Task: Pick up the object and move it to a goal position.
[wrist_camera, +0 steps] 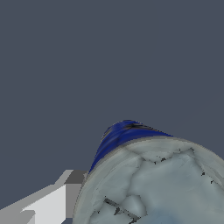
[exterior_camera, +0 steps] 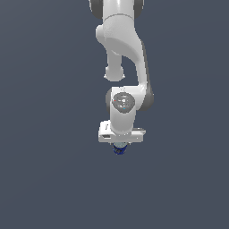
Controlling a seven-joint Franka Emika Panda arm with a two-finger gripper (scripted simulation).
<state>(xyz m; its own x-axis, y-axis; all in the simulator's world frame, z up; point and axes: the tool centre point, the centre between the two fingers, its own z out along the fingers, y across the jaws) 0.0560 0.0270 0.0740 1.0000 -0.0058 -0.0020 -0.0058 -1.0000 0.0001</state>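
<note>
Pinching the can (exterior_camera: pixel 119 149), the hand (exterior_camera: pixel 119 146) hangs over bare grey floor (exterior_camera: pixel 44 179) with room all round.

A plain dark grey-blue surface (exterior_camera: pixel 44 179) fills the background.

Dark blue can (wrist_camera: pixel 124 133) with silvery-grey top, white arm (exterior_camera: pixel 123 67), grey-blue backdrop

The can (wrist_camera: pixel 153 183) fills much of the wrist view, seen very close. Its pale silvery-grey round top faces the camera, marked with dark cracked lines, and a strip of dark blue body curves behind the rim. One of the white and grey fingers (wrist_camera: pixel 52 199) sits against the can's side. Plain dark grey lies behind.
</note>
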